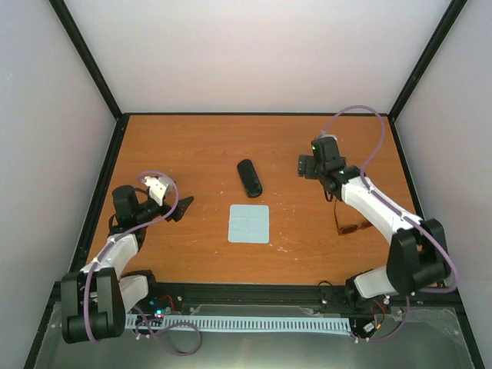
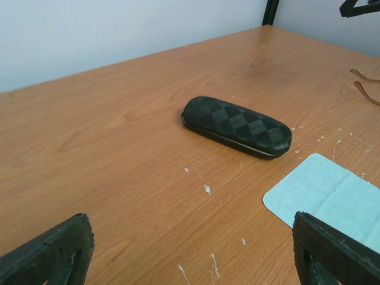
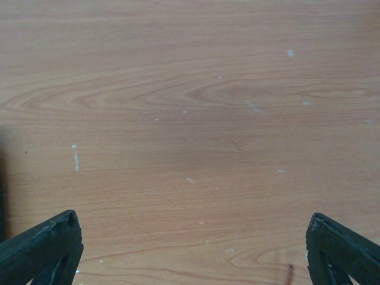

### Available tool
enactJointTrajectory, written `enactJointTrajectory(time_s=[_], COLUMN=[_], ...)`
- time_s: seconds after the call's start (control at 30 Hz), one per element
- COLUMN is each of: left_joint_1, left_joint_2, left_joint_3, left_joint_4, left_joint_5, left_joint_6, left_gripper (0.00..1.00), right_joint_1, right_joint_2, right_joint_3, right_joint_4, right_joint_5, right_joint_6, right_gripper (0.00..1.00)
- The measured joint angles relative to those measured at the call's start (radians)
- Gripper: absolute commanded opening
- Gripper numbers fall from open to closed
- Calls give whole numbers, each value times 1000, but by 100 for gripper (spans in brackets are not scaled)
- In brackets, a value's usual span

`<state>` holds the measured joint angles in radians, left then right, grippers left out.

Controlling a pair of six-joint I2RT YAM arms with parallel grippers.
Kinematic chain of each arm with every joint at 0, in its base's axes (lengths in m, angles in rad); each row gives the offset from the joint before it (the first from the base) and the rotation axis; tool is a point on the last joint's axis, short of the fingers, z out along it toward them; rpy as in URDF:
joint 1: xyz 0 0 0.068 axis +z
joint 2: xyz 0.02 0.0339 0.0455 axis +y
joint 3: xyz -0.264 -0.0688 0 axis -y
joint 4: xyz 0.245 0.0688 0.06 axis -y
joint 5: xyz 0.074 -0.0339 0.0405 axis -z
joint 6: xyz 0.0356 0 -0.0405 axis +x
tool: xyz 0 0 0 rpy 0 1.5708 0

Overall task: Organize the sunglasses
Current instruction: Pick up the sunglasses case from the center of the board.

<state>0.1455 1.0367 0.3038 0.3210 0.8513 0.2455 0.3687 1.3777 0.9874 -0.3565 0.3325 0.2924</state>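
The sunglasses (image 1: 354,227), with a thin brown frame, lie on the table at the right, partly hidden under my right arm; their thin arms show at the right edge of the left wrist view (image 2: 364,84). The black case (image 1: 248,177) lies shut at the table's middle, and it also shows in the left wrist view (image 2: 236,126). The pale blue cloth (image 1: 249,224) lies flat in front of it and shows in the left wrist view (image 2: 326,193). My left gripper (image 1: 181,208) (image 2: 190,261) is open and empty, left of the cloth. My right gripper (image 1: 305,166) (image 3: 193,255) is open and empty over bare wood, right of the case.
The orange wooden table (image 1: 200,146) is bounded by a black frame and pale walls on three sides. Small white specks mark the wood (image 2: 207,189).
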Motion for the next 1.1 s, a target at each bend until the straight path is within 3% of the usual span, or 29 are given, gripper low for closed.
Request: enactJointTrajectory(time_s=[0.2, 0.37, 0.57, 0.77, 0.9, 1.1], left_joint_1=[-19, -35, -38, -39, -39, -39], left_joint_2=[127, 330, 532, 572, 591, 627], left_joint_3=[23, 257, 679, 863, 882, 883], left_joint_4=[7, -111, -349, -539, -608, -698], left_joint_5=[-31, -52, -152, -223, -250, -295], left_joint_6=[-9, -27, -64, -44, -33, -29], left_gripper=[79, 69, 67, 68, 68, 68], right_joint_1=[2, 18, 122, 248, 246, 223], right_joint_2=[203, 360, 706, 961, 1033, 1059], right_joint_3=[172, 410, 966, 1313, 1395, 1370], right_joint_4=[-41, -161, -457, -710, -800, -878], right_joint_5=[-142, -242, -259, -299, -324, -355], right_joint_6=[-80, -119, -112, -100, -100, -92], right_gripper=[97, 78, 91, 92, 91, 91])
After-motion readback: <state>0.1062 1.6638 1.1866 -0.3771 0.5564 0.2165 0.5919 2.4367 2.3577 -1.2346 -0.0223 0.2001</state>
